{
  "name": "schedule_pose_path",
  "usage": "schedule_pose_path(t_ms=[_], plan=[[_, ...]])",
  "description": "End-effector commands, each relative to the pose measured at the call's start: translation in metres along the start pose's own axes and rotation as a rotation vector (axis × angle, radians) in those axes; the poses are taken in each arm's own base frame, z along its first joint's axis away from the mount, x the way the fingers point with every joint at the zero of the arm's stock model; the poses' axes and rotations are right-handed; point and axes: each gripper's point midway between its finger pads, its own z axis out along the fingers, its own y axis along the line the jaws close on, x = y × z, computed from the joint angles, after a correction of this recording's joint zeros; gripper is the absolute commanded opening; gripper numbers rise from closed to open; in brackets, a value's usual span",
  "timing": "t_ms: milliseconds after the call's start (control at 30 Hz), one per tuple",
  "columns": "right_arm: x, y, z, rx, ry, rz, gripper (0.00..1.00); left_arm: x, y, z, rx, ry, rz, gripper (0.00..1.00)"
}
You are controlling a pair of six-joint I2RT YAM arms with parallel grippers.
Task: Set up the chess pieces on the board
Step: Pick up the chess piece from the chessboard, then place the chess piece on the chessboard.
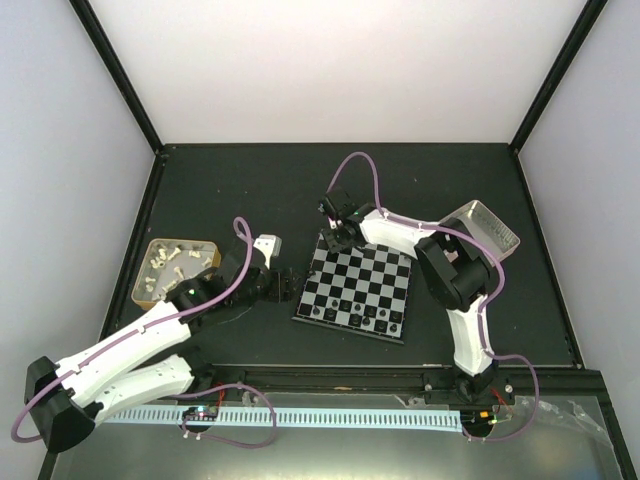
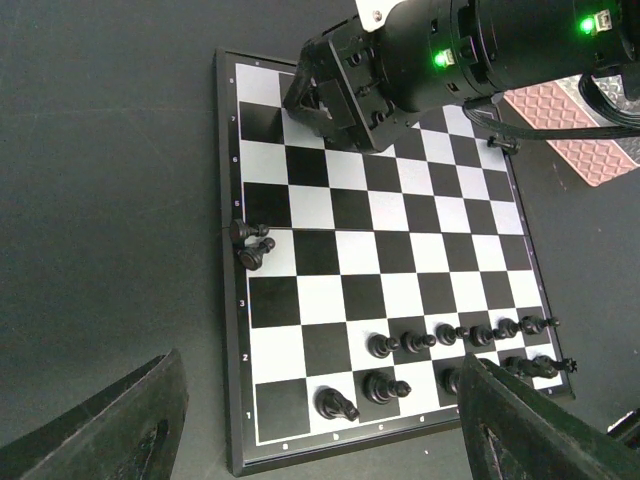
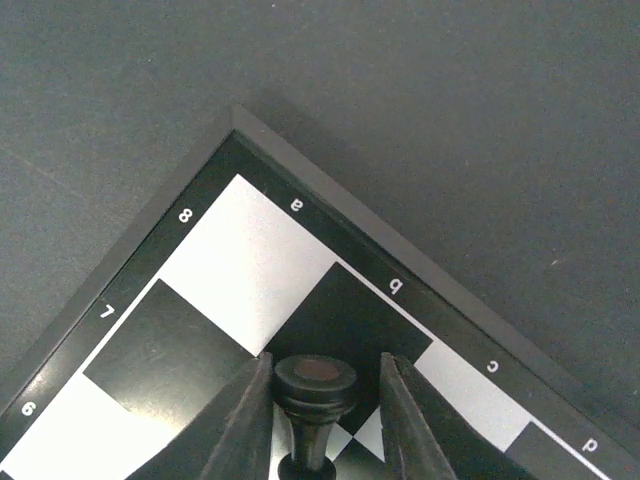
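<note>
One black piece sits between the open jaws of your right gripper, low over the far left corner of the board; leave it tilted or astride two squares and it may topple; your left gripper hangs wide open, empty, left of the board.

Glossy checked board, matt dark table, smooth black chess piece

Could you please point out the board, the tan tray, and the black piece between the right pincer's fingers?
board (image 1: 365, 275): top external view, on a bare square near its middle.
tan tray (image 1: 144, 268): top external view, on its left rim.
black piece (image 3: 315, 373): right wrist view, on its round top.
</note>
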Motion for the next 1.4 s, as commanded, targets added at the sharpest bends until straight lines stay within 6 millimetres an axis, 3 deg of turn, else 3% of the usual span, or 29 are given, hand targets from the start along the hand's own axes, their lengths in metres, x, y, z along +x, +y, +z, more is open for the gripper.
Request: schedule_pose_path(t_ms=[0,167,267,367,433,600,667,967,1167,1367], plan=[[0.007,-0.009,0.013,0.031,0.029,0.030,0.28,-0.004,0.002,-0.003,-0.006,-0.022,-0.020,0.75],[0.001,-0.006,0.008,0.007,-0.010,0.067,0.15,-0.004,0.001,-0.003,-0.001,-0.020,-0.021,0.75],[-0.010,-0.001,-0.008,-0.038,-0.082,0.123,0.14,-0.005,-0.001,-0.003,0.013,-0.024,-0.023,0.75],[-0.022,0.012,-0.038,-0.153,-0.164,0.225,0.14,-0.009,-0.006,-0.004,0.041,-0.047,-0.017,0.76],[-0.034,0.026,-0.070,-0.278,-0.227,0.320,0.14,-0.012,-0.008,-0.004,0.067,-0.080,-0.019,0.76],[-0.041,0.054,-0.127,-0.613,-0.279,0.667,0.14,-0.028,-0.023,-0.006,0.177,-0.208,-0.009,0.78],[-0.034,0.061,-0.138,-0.723,-0.257,0.788,0.14,-0.031,-0.031,-0.007,0.227,-0.235,0.007,0.79],[0.008,0.079,-0.156,-0.923,-0.105,1.132,0.14,-0.021,-0.060,0.007,0.341,-0.188,0.093,0.78],[0.025,0.087,-0.161,-0.961,-0.034,1.221,0.14,-0.014,-0.066,0.020,0.332,-0.150,0.110,0.53],[0.033,0.090,-0.172,-0.957,-0.013,1.216,0.14,-0.017,-0.068,0.025,0.319,-0.150,0.111,0.47]])
